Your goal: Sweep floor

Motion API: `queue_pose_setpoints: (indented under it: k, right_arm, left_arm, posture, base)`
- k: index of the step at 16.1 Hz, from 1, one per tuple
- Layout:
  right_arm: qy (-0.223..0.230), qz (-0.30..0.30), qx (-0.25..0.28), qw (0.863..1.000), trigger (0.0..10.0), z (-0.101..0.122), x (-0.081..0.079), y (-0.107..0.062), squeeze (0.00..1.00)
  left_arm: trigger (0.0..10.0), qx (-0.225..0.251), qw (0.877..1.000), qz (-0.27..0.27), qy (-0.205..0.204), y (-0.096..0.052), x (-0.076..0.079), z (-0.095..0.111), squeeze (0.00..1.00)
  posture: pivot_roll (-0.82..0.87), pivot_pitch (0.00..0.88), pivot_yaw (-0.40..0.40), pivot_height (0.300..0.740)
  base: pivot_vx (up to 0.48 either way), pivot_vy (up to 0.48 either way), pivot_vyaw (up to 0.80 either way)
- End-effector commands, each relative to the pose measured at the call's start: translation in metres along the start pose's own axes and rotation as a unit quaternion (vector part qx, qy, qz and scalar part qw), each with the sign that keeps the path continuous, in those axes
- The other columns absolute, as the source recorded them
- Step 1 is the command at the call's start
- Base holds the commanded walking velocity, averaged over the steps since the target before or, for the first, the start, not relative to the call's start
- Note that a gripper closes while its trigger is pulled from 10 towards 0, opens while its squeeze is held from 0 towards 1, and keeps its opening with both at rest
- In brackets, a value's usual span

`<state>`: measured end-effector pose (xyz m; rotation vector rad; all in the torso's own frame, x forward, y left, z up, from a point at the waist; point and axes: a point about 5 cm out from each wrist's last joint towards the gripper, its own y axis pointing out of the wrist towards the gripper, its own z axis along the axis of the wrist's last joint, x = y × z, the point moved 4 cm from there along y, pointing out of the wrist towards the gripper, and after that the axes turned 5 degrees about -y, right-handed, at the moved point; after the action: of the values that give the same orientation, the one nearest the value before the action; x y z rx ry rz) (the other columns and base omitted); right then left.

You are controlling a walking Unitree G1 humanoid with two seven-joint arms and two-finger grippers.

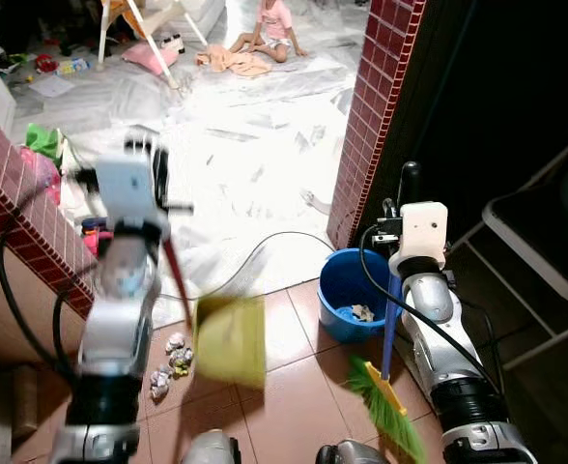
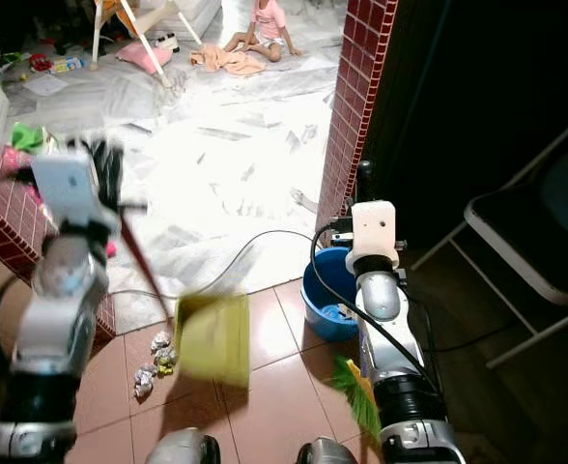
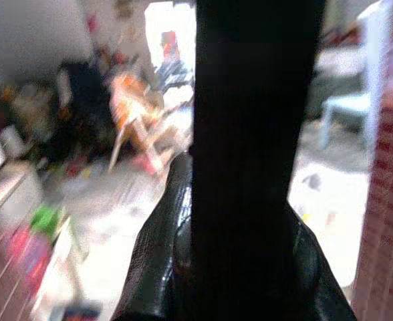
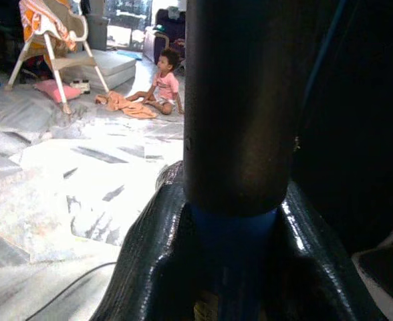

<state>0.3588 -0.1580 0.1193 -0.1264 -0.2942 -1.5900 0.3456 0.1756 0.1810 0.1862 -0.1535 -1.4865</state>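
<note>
I have the left claw (image 1: 141, 155) closed around the red handle of the yellow dustpan (image 1: 231, 340), which hangs blurred just above the brown floor tiles (image 1: 298, 387), beside a small heap of crumpled rubbish (image 1: 171, 360). My right claw (image 1: 409, 184) is clamped on the blue stick of the broom (image 1: 388, 367), its green bristles resting on the tiles near the blue bucket (image 1: 347, 290) by the brick pillar (image 1: 371, 116). I judge this as the gathering step: next I should set the pan flat by the heap, then swing the bristles across to push the rubbish in. A person (image 1: 269, 29) sits far off on the white-and-grey marble floor. I can read no writing anywhere.
</note>
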Motion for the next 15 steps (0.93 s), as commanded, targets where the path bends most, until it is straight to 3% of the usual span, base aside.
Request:
queue_pose_setpoints:
  k: [1,4,5,9,14,15]
  right_arm:
    - [0.017,0.000,0.020,1.000,10.0,0.012,0.000,0.008,0.00]
    - [0.028,0.005,0.026,0.999,10.0,0.018,-0.009,0.012,0.00]
    - [0.025,0.010,0.030,0.999,10.0,0.020,-0.013,0.013,0.00]
    - [0.029,0.017,0.035,0.999,10.0,0.022,-0.018,0.014,0.00]
    - [0.030,0.024,0.039,0.999,10.0,0.024,-0.021,0.013,0.00]
    - [0.032,0.025,0.040,0.998,10.0,0.025,-0.020,0.015,0.00]
  left_arm:
    - [10.0,0.064,0.997,0.027,0.017,0.001,-0.005,0.033,0.00]
    - [10.0,0.075,0.994,0.026,0.079,-0.010,-0.009,0.028,0.00]
    - [10.0,0.056,0.995,0.019,0.082,-0.016,-0.010,0.017,0.00]
    - [10.0,0.047,0.997,0.029,0.060,-0.024,-0.013,0.013,0.00]
    - [10.0,0.079,0.995,0.033,0.054,-0.014,-0.008,0.032,0.00]
    - [10.0,0.081,0.994,0.039,0.069,-0.010,-0.011,0.035,0.00]
  posture:
    - [0.03,0.000,-0.026,0.740]
    - [0.04,0.000,-0.033,0.740]
    - [0.05,0.000,-0.034,0.740]
    - [0.04,0.000,-0.026,0.740]
    - [0.04,0.000,-0.025,0.740]
    - [0.03,0.000,-0.027,0.740]
  base:
    - [0.000,0.000,0.00]
    - [0.000,0.000,0.00]
    - [0.000,0.000,0.00]
    - [0.000,0.000,0.60]
    - [0.000,0.000,0.80]
    - [0.000,0.000,0.80]
